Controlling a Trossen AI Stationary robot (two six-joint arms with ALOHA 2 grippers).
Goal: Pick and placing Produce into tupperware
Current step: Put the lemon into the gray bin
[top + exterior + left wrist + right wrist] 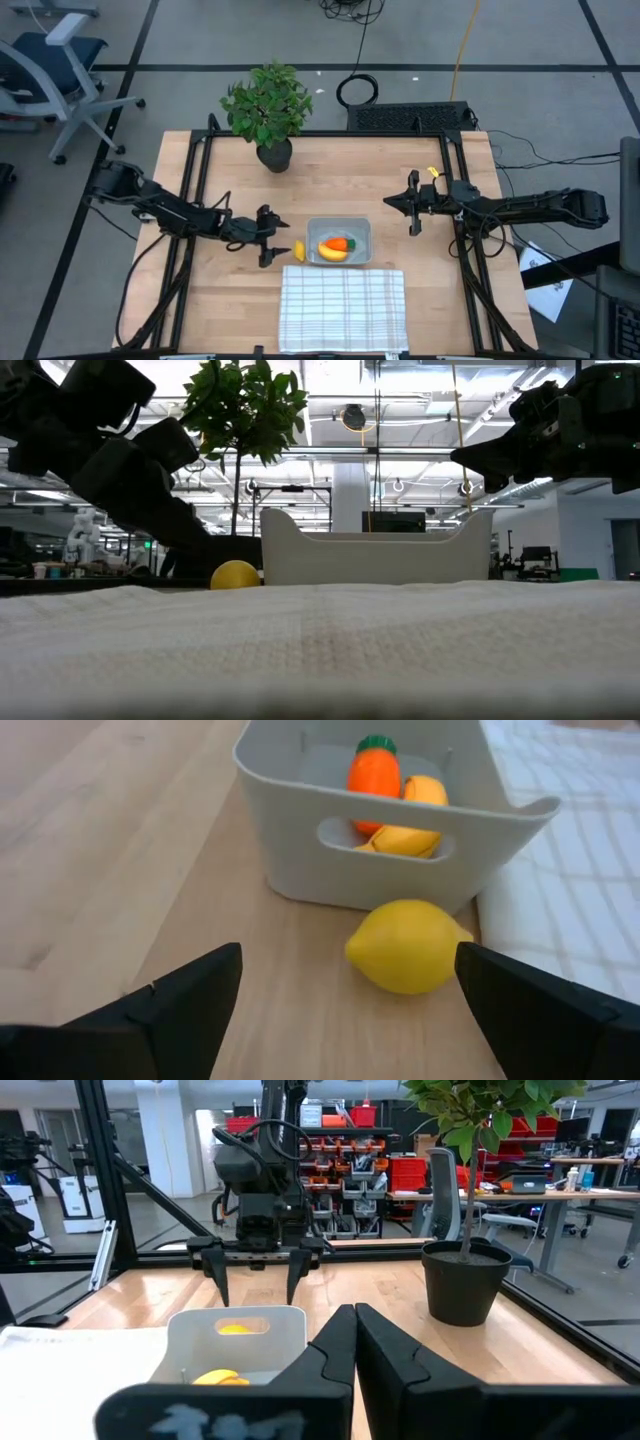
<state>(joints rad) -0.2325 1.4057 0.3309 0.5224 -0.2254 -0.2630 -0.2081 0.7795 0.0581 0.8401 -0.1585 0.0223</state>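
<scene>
Wooden table [200, 320]: lemon [405, 945] lying beside tupperware [339, 241] holding carrot [373, 775], banana [405, 840]; left gripper [268, 238] spreading fingers toward lemon, likely lining up; right gripper [412, 203] waiting, fingers pressed together.

Two matte-black jointed arms, each ending in a two-finger gripper with flat, tapered black fingers [190, 1010] and exposed cabling.

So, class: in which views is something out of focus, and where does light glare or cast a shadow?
Low view: the near cloth is a soft blur, ceiling lights glare behind. Left wrist view: the open left gripper is blurred, the lemon sharp with a soft shadow beneath. Right wrist view: the shut right gripper looms unfocused.
</scene>
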